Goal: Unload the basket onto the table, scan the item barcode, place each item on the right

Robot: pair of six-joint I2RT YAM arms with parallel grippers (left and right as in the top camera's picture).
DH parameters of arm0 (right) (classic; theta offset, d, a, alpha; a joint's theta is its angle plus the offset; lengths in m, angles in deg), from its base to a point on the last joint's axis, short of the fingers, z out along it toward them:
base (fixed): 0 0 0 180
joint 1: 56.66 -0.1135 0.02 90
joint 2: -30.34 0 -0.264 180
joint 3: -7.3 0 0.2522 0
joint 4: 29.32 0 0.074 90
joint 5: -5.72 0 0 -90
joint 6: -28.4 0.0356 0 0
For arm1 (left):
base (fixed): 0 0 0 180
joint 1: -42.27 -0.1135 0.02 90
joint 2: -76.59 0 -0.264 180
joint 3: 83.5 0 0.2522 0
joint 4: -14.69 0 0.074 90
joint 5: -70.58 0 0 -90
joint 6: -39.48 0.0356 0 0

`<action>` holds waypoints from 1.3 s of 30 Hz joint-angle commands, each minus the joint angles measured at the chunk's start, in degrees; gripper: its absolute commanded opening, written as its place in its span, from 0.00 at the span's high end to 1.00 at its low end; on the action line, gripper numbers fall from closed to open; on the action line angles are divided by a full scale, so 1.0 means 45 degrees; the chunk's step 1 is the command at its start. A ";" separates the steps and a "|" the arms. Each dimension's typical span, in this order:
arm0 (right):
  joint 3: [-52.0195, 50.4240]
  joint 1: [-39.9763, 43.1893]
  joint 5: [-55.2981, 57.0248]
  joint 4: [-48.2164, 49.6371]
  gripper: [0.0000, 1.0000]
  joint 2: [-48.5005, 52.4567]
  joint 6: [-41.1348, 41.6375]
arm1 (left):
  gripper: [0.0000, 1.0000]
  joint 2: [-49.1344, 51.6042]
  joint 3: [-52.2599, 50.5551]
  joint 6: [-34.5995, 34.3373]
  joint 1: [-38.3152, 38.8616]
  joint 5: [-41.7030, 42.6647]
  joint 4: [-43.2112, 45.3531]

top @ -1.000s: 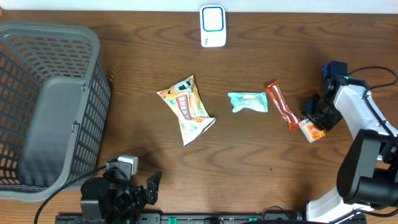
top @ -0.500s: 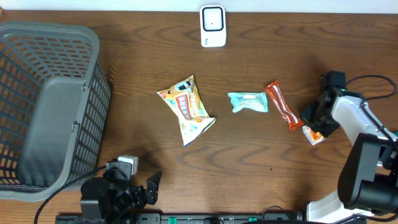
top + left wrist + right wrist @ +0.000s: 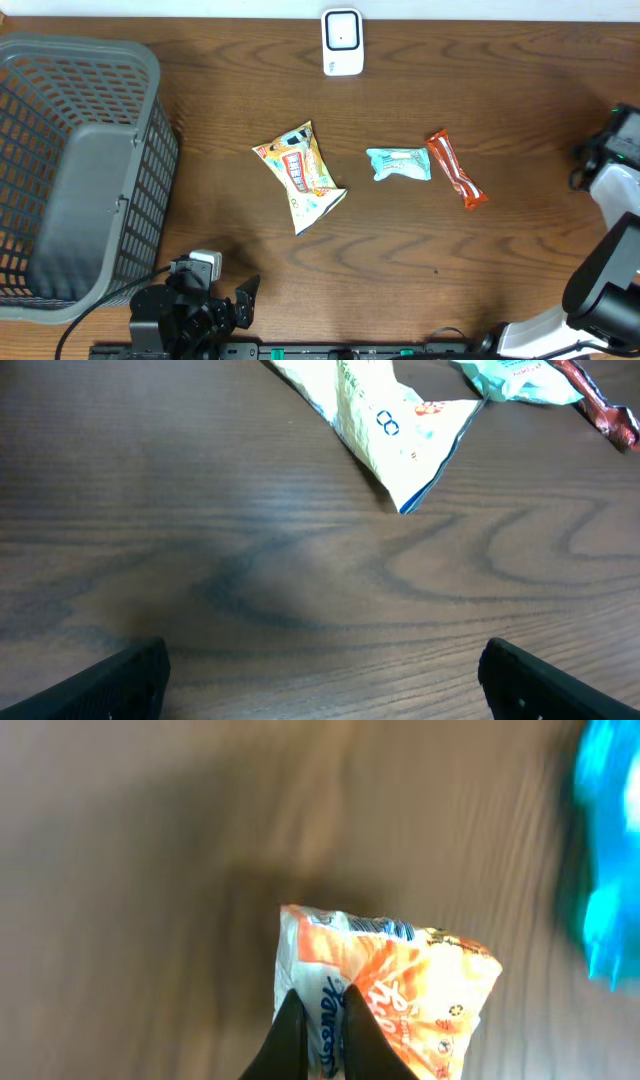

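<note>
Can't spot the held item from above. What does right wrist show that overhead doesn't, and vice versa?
Right wrist only: the right gripper shut on an orange-and-white packet. Overhead only: the grey basket, white scanner, yellow snack bag, teal packet and red bar; the right arm sits at the frame edge, gripper and packet unseen. Both: the brown wooden table.

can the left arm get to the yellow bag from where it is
Probably yes. The left end effector is open, and the yellow bag lies just ahead of it with only bare table between them.
</note>
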 commanded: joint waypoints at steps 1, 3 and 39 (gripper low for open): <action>0.0165 0.0665 0.1443 0.1331 0.99 0.0102 -0.2181 | 0.02 -0.0010 0.0005 -0.0010 0.0049 0.0112 -0.0170; 0.0165 0.0928 0.1520 0.1909 0.94 0.0102 -0.2725 | 0.02 -0.0010 0.0005 -0.0010 0.0049 0.0112 -0.0170; 0.0262 -0.6441 -0.3094 -0.1661 0.01 -0.4794 -0.3667 | 0.01 -0.0010 0.0005 -0.0010 0.0049 0.0112 -0.0170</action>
